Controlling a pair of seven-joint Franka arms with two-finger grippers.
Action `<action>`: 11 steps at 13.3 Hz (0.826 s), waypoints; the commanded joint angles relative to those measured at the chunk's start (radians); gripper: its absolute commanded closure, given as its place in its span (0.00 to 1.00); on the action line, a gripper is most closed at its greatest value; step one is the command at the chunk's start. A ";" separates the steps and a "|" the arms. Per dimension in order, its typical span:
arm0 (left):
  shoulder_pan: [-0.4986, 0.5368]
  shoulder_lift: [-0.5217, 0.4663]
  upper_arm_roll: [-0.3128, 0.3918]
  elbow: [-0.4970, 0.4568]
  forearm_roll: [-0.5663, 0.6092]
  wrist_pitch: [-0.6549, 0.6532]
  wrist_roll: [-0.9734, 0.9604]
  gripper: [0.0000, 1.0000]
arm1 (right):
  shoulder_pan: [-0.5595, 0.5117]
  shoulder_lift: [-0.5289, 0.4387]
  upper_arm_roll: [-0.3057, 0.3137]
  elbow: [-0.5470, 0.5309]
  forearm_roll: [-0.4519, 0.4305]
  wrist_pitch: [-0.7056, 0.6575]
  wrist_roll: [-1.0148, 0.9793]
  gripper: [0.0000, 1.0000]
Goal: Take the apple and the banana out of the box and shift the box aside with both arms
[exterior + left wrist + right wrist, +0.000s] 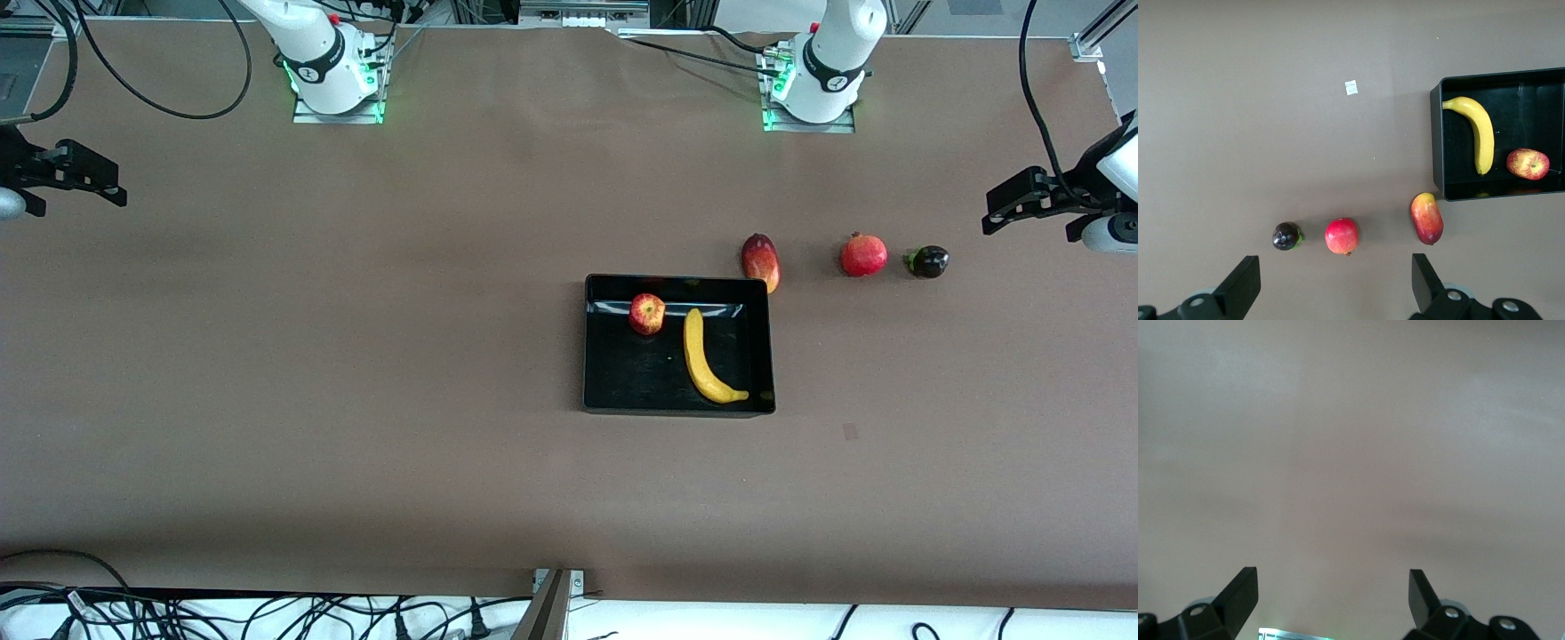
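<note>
On the brown matte table, nearest the front camera, sits the black tray, a rectangular open-topped box with low glossy walls that catch a streak of light. Inside it lies the long curved yellow banana, smooth-skinned, its tip toward the left arm's end. The small round red apple, streaked yellow, rests in the tray farther from the camera, beside the banana's upper end.

Just past the tray's corner, touching or nearly touching the rim, lies an oblong red-yellow mango. In a row toward the left arm's end come a round red pomegranate and a small dark purple, shiny fruit with a green stem.

The left wrist view alone shows a tiny white scrap on the table and the apple's stem dimple.

The left pincer hangs spread wide and empty over the table's left-arm end; the right pincer hangs likewise over the right-arm end, its wrist view showing bare table and the edge of a shiny metal plate.
</note>
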 commanded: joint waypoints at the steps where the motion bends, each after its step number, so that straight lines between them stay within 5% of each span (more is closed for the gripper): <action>1: -0.001 -0.009 0.003 -0.016 -0.006 0.015 -0.011 0.00 | -0.005 -0.003 0.006 0.008 0.018 -0.015 0.003 0.00; 11: 0.002 -0.009 0.003 -0.015 -0.016 0.015 -0.018 0.00 | -0.005 -0.004 0.009 0.008 0.018 -0.026 0.003 0.00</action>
